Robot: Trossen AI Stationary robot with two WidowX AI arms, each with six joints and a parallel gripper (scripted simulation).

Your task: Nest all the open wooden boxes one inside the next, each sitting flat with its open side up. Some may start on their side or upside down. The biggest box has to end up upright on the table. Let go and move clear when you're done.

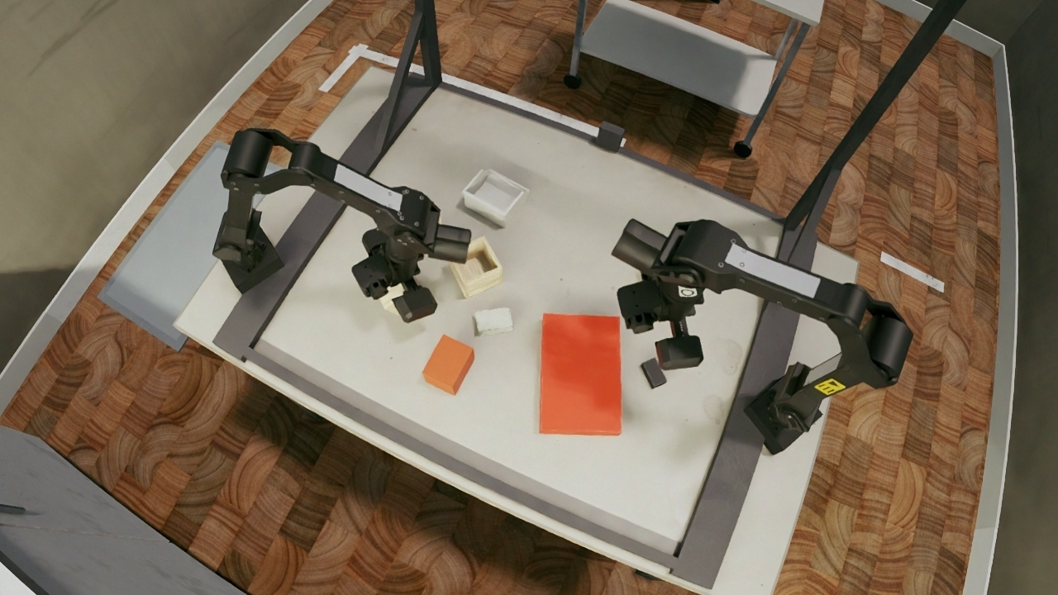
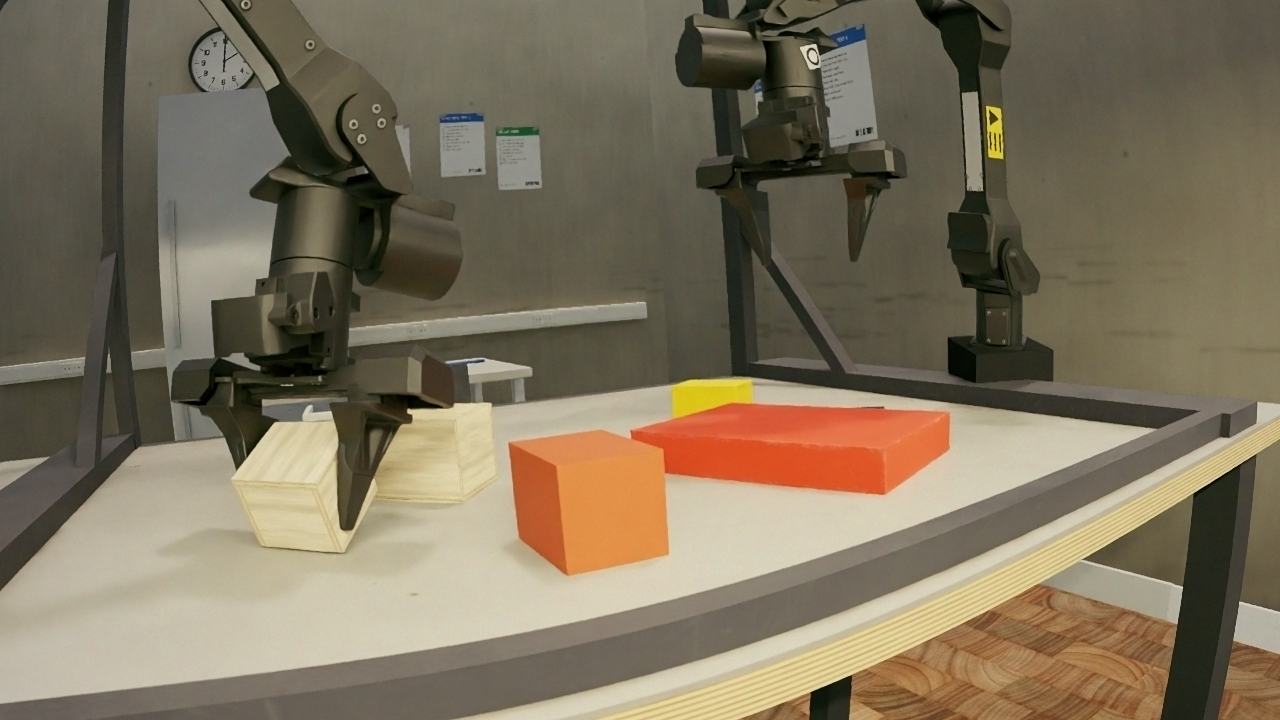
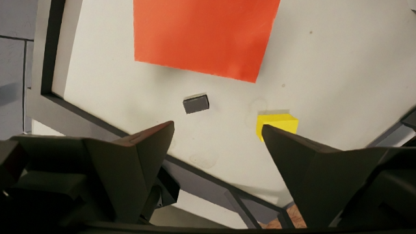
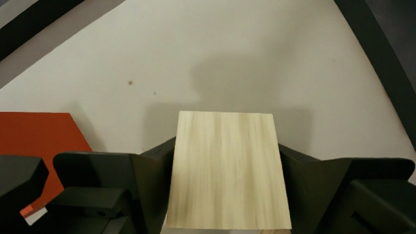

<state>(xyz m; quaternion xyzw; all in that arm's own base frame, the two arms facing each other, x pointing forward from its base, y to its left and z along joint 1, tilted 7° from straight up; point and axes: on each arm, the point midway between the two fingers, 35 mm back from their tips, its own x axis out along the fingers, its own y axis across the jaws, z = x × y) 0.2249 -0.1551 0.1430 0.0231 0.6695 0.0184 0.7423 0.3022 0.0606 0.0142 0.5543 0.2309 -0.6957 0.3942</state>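
Observation:
A small wooden box [image 2: 299, 488] is held tilted between the fingers of my right gripper [image 2: 299, 483], low over the table; its closed wooden face shows in the lower middle of the right wrist view [image 4: 227, 169]. In the overhead view the right gripper [image 1: 399, 296] mostly hides this box. A bigger wooden box [image 1: 477, 266] stands upright with its open side up just beside it, and it also shows in the side view [image 2: 438, 452]. My left gripper [image 2: 808, 255] is open and empty, high above the far side of the table; it shows from above [image 1: 665, 336] and in its own wrist view [image 3: 216, 130].
An orange cube [image 1: 448, 363], a white block [image 1: 493, 321] and a flat red slab [image 1: 580, 373] lie mid-table. A white tray [image 1: 493, 195] stands at the back. A small grey block [image 3: 195, 104] and a yellow block [image 3: 276, 123] lie under the left gripper.

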